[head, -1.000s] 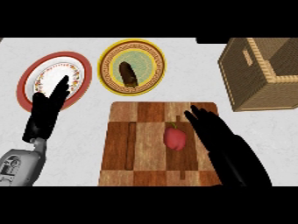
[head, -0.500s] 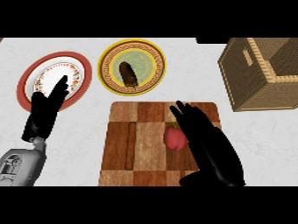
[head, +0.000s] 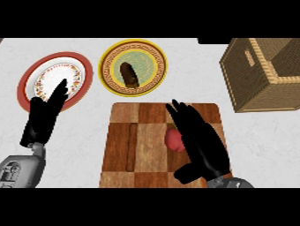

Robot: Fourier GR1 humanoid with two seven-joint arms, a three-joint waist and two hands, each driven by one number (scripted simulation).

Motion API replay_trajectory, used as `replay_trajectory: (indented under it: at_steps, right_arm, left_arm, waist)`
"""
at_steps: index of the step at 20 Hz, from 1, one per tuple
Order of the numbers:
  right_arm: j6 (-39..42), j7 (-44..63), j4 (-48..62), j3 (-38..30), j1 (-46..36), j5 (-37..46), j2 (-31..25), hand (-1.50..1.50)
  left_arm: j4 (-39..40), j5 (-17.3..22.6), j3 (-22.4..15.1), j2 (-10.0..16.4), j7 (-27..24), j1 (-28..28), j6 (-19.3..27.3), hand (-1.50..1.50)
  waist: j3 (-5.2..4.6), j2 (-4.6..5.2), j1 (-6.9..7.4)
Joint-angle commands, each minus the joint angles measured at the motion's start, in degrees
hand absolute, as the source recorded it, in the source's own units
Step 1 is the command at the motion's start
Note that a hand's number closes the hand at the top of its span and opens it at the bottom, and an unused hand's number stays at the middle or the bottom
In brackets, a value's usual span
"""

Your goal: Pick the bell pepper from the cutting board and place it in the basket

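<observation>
A red bell pepper point(head: 173, 140) lies on the wooden cutting board point(head: 133, 145), right of its middle. My right hand point(head: 201, 141) lies over the pepper's right side with straight fingers pointing away from me, hiding part of it. No finger is curled round the pepper. The woven basket point(head: 270, 73) stands at the far right, beyond the board. At the left my left hand point(head: 45, 114) rests open, fingers up, its tips over the red-rimmed plate.
A red-rimmed white plate point(head: 43, 74) sits at the far left. Beside it, a yellow-rimmed plate point(head: 149, 62) holds a dark brown item point(head: 129, 74). White counter lies between the board and the basket.
My right hand has slid left over the board and now covers the pepper's right side. The left hand has stayed still.
</observation>
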Motion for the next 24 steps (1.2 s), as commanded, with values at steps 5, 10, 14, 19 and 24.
replay_trajectory:
  at_steps: [5, 10, 14, 19, 24]
  right_arm:
    - [-0.8, 0.4, 5.9, 0.6, -1.0, 1.3, 3.8, -1.50]
    - [-0.2, -1.4, 8.0, -1.3, -2.4, 2.2, 3.9, -1.50]
    - [0.8, -4.2, 7.6, -4.1, -1.0, 1.2, 3.5, -1.50]
    - [-1.9, -7.1, 8.8, -0.8, 1.8, 4.1, 1.3, 1.50]
    - [-8.2, -12.2, 15.8, -1.7, -1.4, 9.3, -0.9, 1.50]
  left_arm:
    - [6.0, -1.9, 2.4, -1.1, -3.1, -3.2, -2.0, 0.00]
    - [0.2, -2.9, 1.8, -3.2, 1.0, -1.3, -1.1, 0.00]
    - [1.2, -2.5, 3.7, -3.3, 0.5, -1.8, -1.9, 0.00]
    - [5.2, -3.5, 3.2, -4.2, -2.3, -3.0, -2.2, 0.00]
    - [-0.3, -4.3, 2.8, -3.5, -1.9, 1.4, -2.7, 0.00]
  waist:
    - [0.00, 0.04, -0.10]
    - [0.00, 0.01, -0.02]
    - [0.00, 0.01, -0.07]
    - [0.00, 0.04, -0.25]
    - [0.01, 0.04, 0.10]
